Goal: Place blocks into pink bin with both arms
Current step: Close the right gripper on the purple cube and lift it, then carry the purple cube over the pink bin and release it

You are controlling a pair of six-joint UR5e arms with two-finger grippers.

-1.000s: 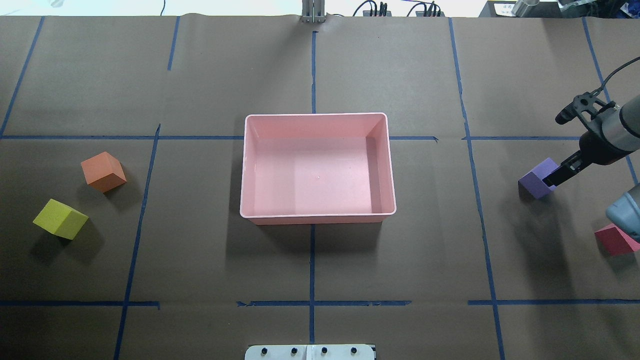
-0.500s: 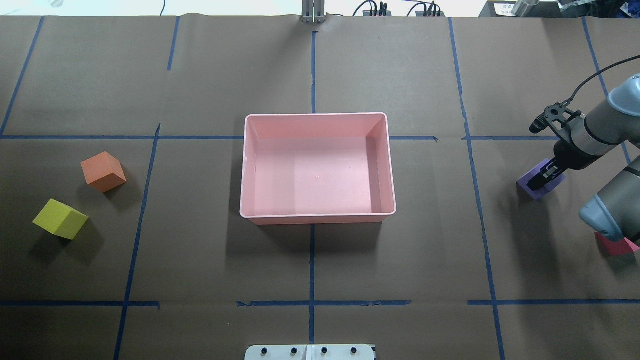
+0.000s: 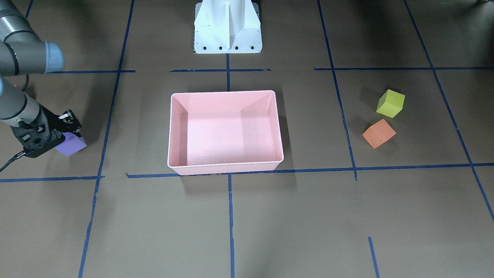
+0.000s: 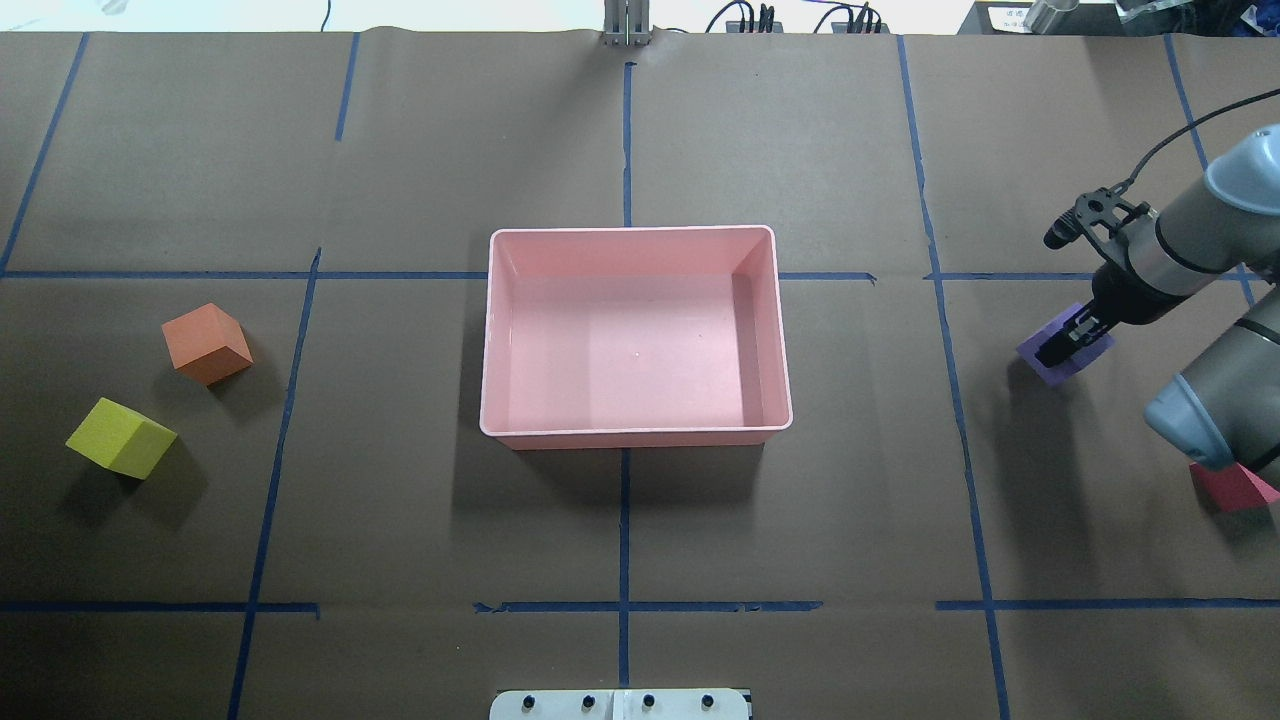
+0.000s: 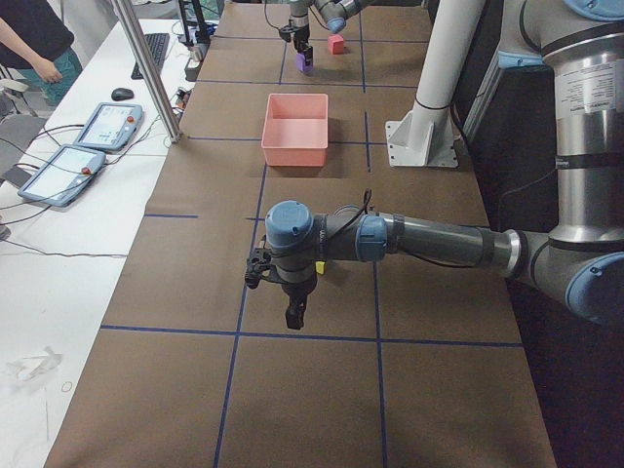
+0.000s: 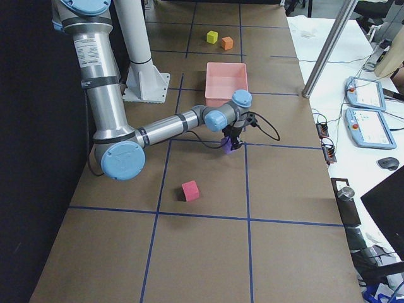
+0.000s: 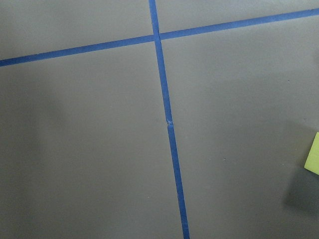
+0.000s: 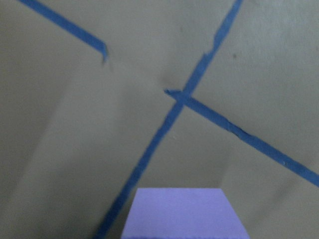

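The pink bin [image 4: 490,330] stands empty at the table's middle. My right gripper [image 4: 1058,350] is shut on the purple block [image 4: 1040,358] right of the bin, low over the table; the block also shows in the front view [image 3: 72,144] and fills the bottom of the right wrist view [image 8: 184,214]. The red block [image 4: 1240,490] lies nearer me, partly under my right elbow. The orange block [image 4: 207,343] and yellow-green block [image 4: 120,437] lie left of the bin. My left gripper [image 5: 292,317] hangs beyond them, seen only from the side; I cannot tell its state.
The white pedestal base [image 3: 227,27] stands at the robot's side of the table. Blue tape lines [image 4: 625,520] grid the brown paper. A metal post [image 5: 146,68] and tablets [image 5: 88,146] stand at the far edge. The yellow-green block's edge [image 7: 313,154] shows in the left wrist view.
My right gripper moved left onto the purple block and closed on it. The block has shifted left and slightly farther from me with the gripper. The other blocks have not moved.
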